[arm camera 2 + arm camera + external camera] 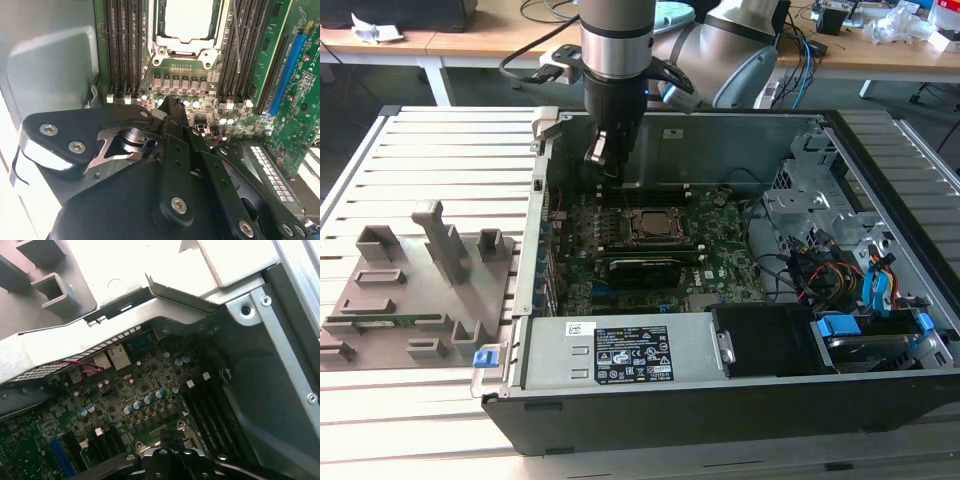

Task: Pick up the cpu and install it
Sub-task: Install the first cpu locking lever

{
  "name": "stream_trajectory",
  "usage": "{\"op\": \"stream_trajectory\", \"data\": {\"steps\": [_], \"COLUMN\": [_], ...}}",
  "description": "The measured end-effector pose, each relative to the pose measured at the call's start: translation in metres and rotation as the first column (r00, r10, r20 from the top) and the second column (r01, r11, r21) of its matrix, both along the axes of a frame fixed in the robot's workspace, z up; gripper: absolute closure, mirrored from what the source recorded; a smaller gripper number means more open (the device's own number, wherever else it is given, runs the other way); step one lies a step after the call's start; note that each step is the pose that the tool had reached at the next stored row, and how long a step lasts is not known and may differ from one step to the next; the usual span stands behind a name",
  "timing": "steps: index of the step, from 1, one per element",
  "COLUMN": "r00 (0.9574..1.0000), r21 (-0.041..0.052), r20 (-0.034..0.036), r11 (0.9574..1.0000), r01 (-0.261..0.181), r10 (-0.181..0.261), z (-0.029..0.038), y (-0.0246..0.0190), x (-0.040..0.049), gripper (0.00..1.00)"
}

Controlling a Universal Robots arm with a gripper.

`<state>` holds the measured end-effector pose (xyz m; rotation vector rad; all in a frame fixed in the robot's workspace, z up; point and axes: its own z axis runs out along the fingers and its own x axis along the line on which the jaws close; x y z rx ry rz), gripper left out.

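While the arm is hanging inside the open computer case [880, 330], its gripper [603, 150] is hovering just behind the socket [652, 226], where the cpu [189, 20] is already lying seated, presumably freshly placed. The fingers are closed, with nothing between them.

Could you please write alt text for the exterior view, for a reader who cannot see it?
A robot arm's hand hangs inside an open computer case, above the back edge of the green motherboard. The cpu sits in the socket just in front of it. A grey plastic tray lies on the slatted table at the exterior view's left.
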<state>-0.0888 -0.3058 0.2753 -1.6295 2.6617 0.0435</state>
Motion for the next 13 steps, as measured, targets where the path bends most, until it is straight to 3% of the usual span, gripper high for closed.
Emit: {"op": "stream_trajectory", "data": {"steps": [8, 11, 13], "r00": [0.9968, 0.9915, 0.9847], "r21": [-0.0047, -0.005, -0.005], "r20": [0.0001, 0.0001, 0.0002], "r11": [0.9968, 0.9915, 0.9847], "r01": [0.08, 0.13, 0.174], "r10": [-0.08, -0.13, -0.174], "z": [-0.0001, -0.0002, -0.0004], "y": [0.0, 0.0, 0.0], "x": [0.0, 0.0, 0.0], "gripper": [0.89, 0.89, 0.89]}}
